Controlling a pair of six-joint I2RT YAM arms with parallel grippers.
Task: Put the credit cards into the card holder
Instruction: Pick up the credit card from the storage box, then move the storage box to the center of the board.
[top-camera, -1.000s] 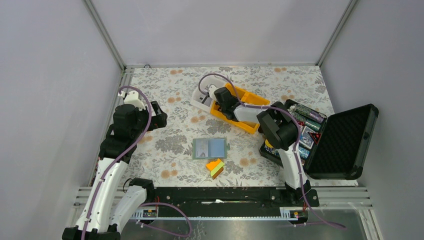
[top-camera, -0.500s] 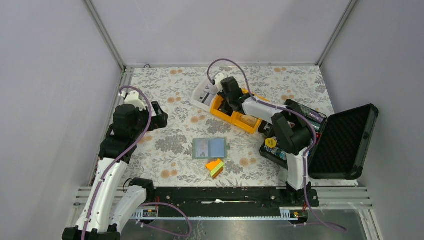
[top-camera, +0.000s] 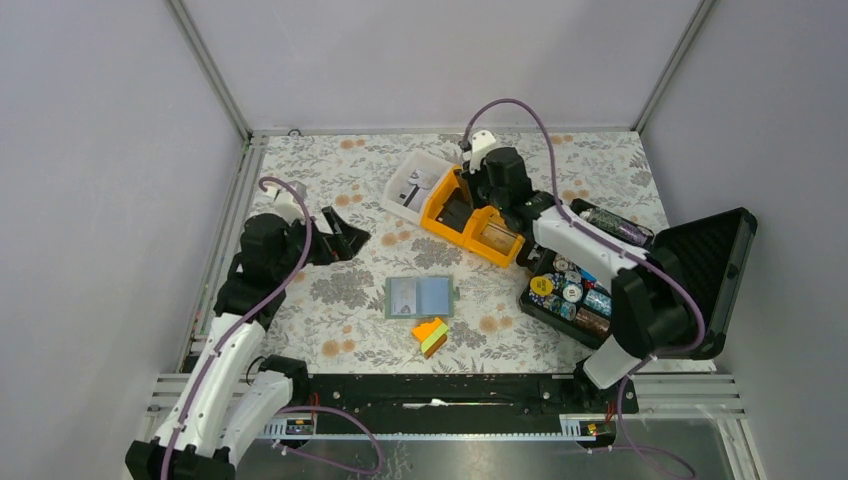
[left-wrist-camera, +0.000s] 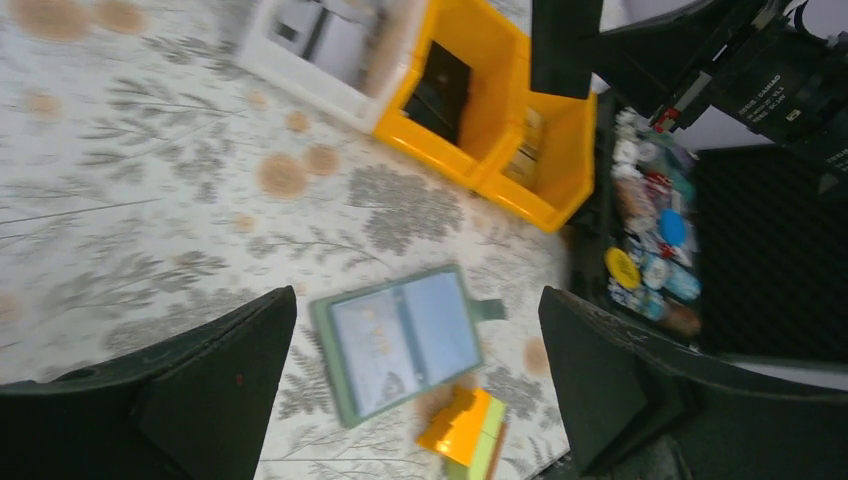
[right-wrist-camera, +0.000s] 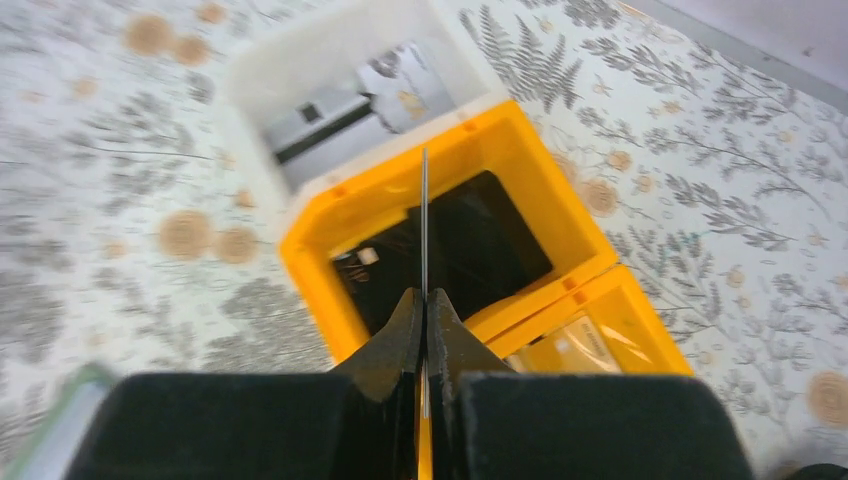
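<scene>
Over the yellow bin (right-wrist-camera: 312, 285), your right gripper (right-wrist-camera: 424, 305) pinches a card (right-wrist-camera: 424, 215) edge-on; left gripper (left-wrist-camera: 417, 300) wide open, empty.

Your table (top-camera: 330, 190) wears a floral cloth. Seen between your left fingers (left-wrist-camera: 190, 390), the open holder (top-camera: 419, 296) lies flat, with a wedge (top-camera: 431, 335) just beside it. Below your right fingers (right-wrist-camera: 405, 340) sit two yellow bins (top-camera: 470, 215), side by side against a white tray (top-camera: 410, 188). A black case (top-camera: 690, 285) lies open off to those fingers' right.
</scene>
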